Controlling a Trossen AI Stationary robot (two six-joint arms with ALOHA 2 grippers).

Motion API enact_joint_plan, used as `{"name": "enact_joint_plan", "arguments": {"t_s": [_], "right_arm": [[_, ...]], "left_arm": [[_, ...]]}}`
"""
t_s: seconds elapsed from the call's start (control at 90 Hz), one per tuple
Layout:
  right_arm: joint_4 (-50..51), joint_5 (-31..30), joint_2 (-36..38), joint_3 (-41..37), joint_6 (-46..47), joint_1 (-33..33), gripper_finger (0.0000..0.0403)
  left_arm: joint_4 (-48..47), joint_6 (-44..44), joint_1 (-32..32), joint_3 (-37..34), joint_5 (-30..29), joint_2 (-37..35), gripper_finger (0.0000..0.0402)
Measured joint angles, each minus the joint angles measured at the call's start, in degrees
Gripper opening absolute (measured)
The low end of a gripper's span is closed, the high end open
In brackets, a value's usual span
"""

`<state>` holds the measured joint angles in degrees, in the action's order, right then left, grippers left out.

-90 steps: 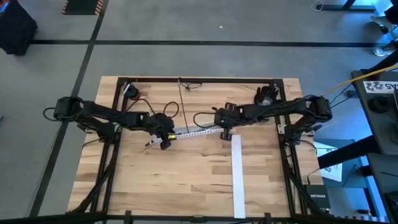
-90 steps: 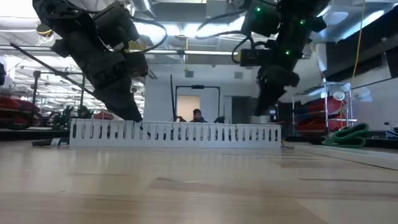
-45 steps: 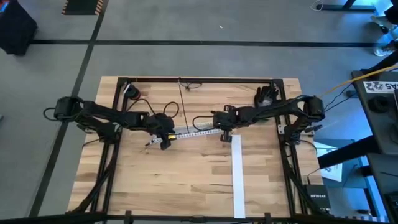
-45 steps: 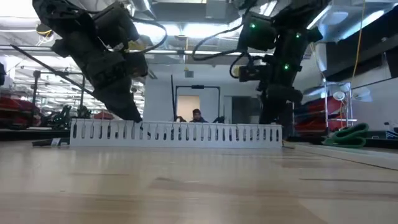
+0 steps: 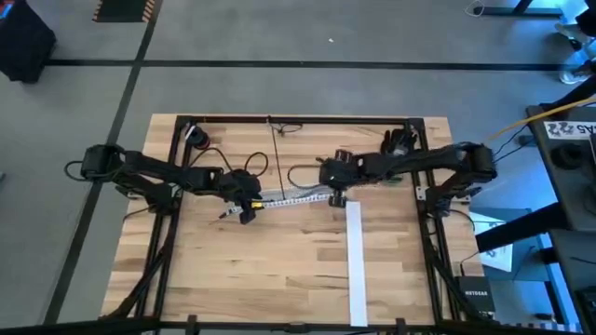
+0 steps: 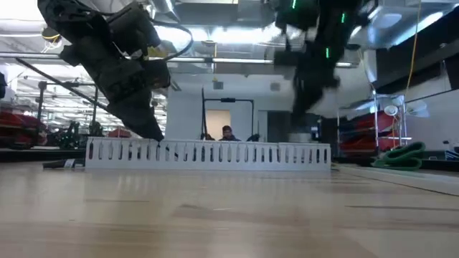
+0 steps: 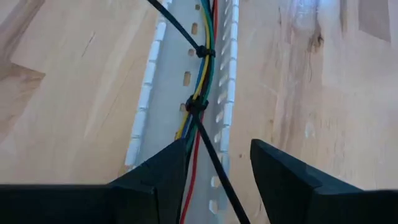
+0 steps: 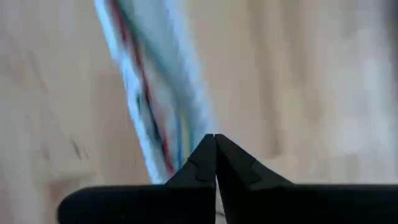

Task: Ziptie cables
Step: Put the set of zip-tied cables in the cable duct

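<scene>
The right gripper [image 8: 215, 144] has its fingertips pressed together, with nothing visible between them; its wrist view is smeared, so the duct beyond reads only as a pale band with red and dark streaks. In the low view that gripper [image 6: 305, 100] is a blur in the upper right, lifted off the table. From above it [image 5: 333, 177] sits just right of centre, at the right end of the duct [image 5: 293, 196], and its fingers cannot be made out there.

The left gripper [image 7: 217, 165] stands open, fingers astride the duct [image 7: 171, 81] at the bottom of its wrist view. From above it [image 5: 244, 197] is left of centre at the duct's other end; the low view shows it [image 6: 147, 125] coming down behind the slotted wall at left, tips hidden.

The cables [image 7: 204, 74] lie along the duct's channel: thin red, green, blue, yellow and dark wires, bundled at two points by black zipties [image 7: 195, 106], whose long tails run off the frame's top and bottom. The bundle's ends are cut off by the frame. From above the cables are too thin to pick out in the duct; in the low view its wall [image 6: 208, 153] hides them.
</scene>
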<state>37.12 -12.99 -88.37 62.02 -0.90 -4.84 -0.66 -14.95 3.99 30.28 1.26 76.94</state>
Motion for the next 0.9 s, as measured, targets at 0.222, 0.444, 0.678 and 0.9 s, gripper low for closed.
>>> {"name": "enact_joint_plan", "arguments": {"t_s": [0.222,0.444,0.678,0.9], "right_arm": [[3.6,-0.8,12.1,-0.8,14.9,3.7,0.0003],[4.8,0.8,17.7,-8.6,40.5,15.1,0.0003],[6.1,2.9,15.7,-13.8,64.8,17.9,0.0065],[6.7,2.6,16.2,-14.6,66.7,14.8,0.0229]], "left_arm": [[0.2,0.5,0.0,0.0,0.0,-0.8,0.0174],[0.1,0.6,0.0,0.0,0.0,-0.9,0.0174],[0.1,0.7,0.0,0.0,0.0,-0.9,0.0174],[0.1,1.4,0.0,0.0,0.0,-0.9,0.0174]]}}
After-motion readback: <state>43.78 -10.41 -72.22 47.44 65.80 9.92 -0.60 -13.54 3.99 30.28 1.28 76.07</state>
